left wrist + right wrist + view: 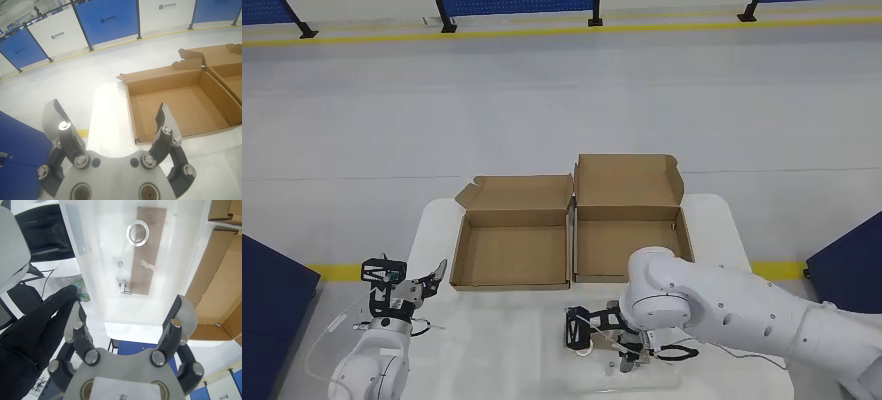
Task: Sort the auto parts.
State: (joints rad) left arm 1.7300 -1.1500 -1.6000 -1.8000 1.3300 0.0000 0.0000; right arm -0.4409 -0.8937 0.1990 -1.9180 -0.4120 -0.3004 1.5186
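A clear plastic bin [94, 262] holds a metal ring [137, 232], a small nut [120, 264] and an L-shaped metal bracket [124, 288]. My right gripper [129, 304] hangs open over the bin's near end, a short way from the bracket, with nothing between its fingers. A small metal part [217, 324] lies in the corner of a cardboard box [211, 279] beside the bin. My left gripper [108, 107] [407, 282] stands open and empty at the table's front left, facing the left cardboard box [130, 113].
Two open cardboard boxes sit side by side at the back of the white table [432, 225]: the left box [456, 255] and the right box [683, 235], lids folded back. A brown strip [147, 251] lies along the bin's floor. Blue panels flank the table.
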